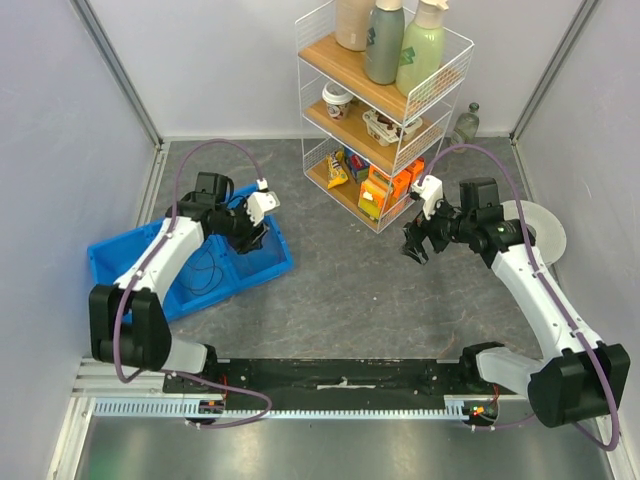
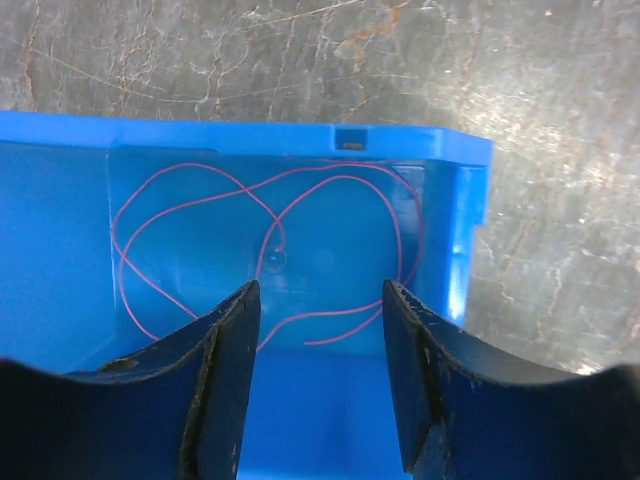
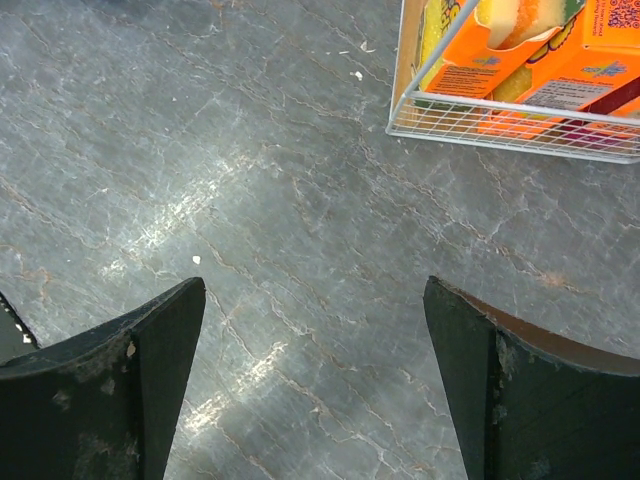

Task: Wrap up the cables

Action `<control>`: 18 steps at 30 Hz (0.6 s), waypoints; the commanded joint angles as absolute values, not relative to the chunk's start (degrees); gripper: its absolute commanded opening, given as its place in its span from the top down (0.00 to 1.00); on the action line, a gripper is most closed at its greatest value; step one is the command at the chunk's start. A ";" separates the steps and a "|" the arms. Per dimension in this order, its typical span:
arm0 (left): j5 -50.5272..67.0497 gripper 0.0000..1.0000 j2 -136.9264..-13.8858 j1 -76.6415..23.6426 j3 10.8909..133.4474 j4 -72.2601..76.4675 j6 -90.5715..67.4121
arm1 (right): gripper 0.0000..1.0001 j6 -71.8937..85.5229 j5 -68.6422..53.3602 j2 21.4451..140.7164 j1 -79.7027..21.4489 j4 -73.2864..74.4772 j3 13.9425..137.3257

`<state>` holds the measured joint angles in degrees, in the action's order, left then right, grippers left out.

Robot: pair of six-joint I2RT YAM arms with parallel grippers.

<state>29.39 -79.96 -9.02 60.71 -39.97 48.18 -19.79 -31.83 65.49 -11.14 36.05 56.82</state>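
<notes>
A thin pink cable (image 2: 270,225) lies in loose loops on the floor of the blue bin (image 2: 60,210). In the top view the bin (image 1: 110,262) sits at the left and a dark cable (image 1: 205,272) shows inside it. My left gripper (image 2: 320,300) is open and empty, hovering over the bin's right end (image 1: 252,232), above the cable and apart from it. My right gripper (image 3: 312,290) is open and empty above bare table, in front of the wire shelf (image 1: 418,240).
A white wire shelf (image 1: 385,110) with bottles, a cup and orange boxes (image 3: 530,60) stands at the back centre. A white round plate (image 1: 540,225) lies at the right under the right arm. A glass bottle (image 1: 466,122) stands behind the shelf.
</notes>
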 commanded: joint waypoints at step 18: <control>-1.30 0.44 -88.06 -10.63 64.86 -26.45 54.67 | 0.02 -19.07 -31.20 63.54 -11.25 36.30 58.18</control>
<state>6.13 -87.29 -10.04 64.64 -28.03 49.12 -18.90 -30.72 64.60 -11.14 36.07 56.82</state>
